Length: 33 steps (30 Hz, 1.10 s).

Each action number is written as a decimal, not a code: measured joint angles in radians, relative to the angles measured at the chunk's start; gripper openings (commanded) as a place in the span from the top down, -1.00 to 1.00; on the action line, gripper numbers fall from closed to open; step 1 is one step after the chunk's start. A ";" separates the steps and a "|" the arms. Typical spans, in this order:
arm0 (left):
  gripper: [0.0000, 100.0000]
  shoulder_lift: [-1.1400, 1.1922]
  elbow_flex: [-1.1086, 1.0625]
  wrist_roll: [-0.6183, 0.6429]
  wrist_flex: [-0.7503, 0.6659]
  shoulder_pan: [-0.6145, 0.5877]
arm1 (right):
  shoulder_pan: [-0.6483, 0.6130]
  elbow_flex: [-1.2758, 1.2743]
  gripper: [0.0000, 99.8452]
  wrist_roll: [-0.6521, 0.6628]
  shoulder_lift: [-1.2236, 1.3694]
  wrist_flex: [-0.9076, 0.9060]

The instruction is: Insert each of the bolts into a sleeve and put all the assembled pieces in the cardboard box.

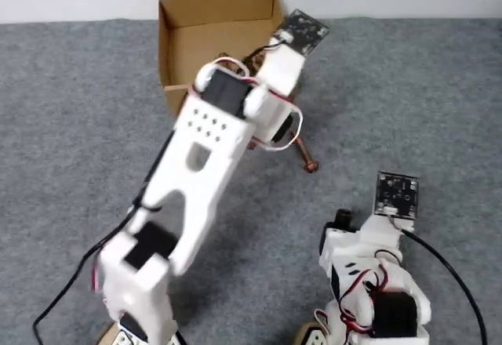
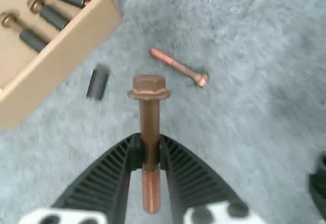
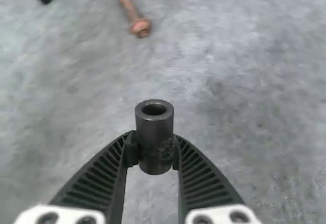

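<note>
**A:** Starting with the biggest things, what sits where?

**B:** A grey mat (image 1: 70, 125) covers the table, and the cardboard box (image 1: 169, 47) stands at its far edge. The left arm (image 1: 204, 149) stretches out long, its wrist over the box's front right corner. The right arm (image 1: 369, 282) is folded up, well apart from the box on the near side.

**A:** And the pincers?

**B:** The left pincer (image 2: 149, 145) is closed to the width of a shank. It clamps a copper bolt (image 2: 149, 112) by the middle, with the flanged head pointing away from the wrist and the threaded end toward it. The right pincer (image 3: 154, 150) is closed a little less far. Its tips grip a dark sleeve (image 3: 154, 132) with the open bore facing the camera.

**A:** Is anything loose?

**B:** A loose bolt (image 2: 178, 67) lies flat on the mat near the box's front corner. A loose sleeve (image 2: 98, 81) lies just beside the box wall, between the box and that bolt.

**A:** What does one camera catch that another doesn't?

**B:** The left wrist view looks into the box, where three assembled pieces (image 2: 53, 15) lie side by side, each a bolt in a sleeve. In the high view the left arm lies across that corner, and the gripped bolt is mostly hidden under the wrist. The right wrist view looks down the held sleeve's bore.
</note>
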<state>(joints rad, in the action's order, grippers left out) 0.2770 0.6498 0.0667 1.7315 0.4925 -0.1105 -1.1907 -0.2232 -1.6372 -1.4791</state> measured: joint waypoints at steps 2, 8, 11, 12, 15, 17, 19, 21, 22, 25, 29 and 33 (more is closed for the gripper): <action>1.00 -0.103 -0.104 0.017 -0.025 0.000 | -0.029 0.034 0.98 -0.002 -0.008 -0.009; 1.00 -0.399 -0.416 0.046 -0.181 0.000 | -0.064 0.078 0.98 -0.002 -0.008 -0.009; 1.00 -0.563 -0.615 0.048 -0.299 0.000 | -0.075 0.081 0.98 0.012 -0.008 -0.009; 1.00 -0.621 -0.690 0.048 -0.347 0.000 | -0.089 0.081 0.98 0.012 -0.008 -0.009; 1.00 -0.813 -0.921 0.052 -0.505 0.000 | -0.161 0.081 0.98 0.015 -0.008 -0.006; 1.00 -0.947 -1.079 0.052 -0.621 0.000 | -0.224 0.081 0.98 0.015 -0.006 0.018; 1.00 -1.082 -1.226 0.052 -0.736 0.000 | -0.282 0.081 0.98 0.015 -0.008 0.063; 1.00 -1.212 -1.358 0.058 -0.838 0.000 | -0.347 0.081 0.98 0.015 -0.005 0.120; 1.00 -1.275 -1.415 0.075 -0.879 0.000 | -0.376 0.081 0.98 0.018 -0.005 0.150; 0.99 -1.430 -1.530 0.169 -0.954 0.000 | -0.473 0.081 0.98 0.018 -0.002 0.233; 0.99 -1.570 -1.571 0.295 -0.976 0.002 | -0.562 0.051 0.98 0.020 0.000 0.321; 0.99 -1.648 -1.571 0.396 -0.977 0.005 | -0.614 0.026 0.98 0.066 0.003 0.382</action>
<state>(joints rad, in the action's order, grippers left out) -1.3709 -0.9214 0.4626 0.7541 0.4971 -0.7242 -1.1646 -0.1573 -1.6341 -1.0971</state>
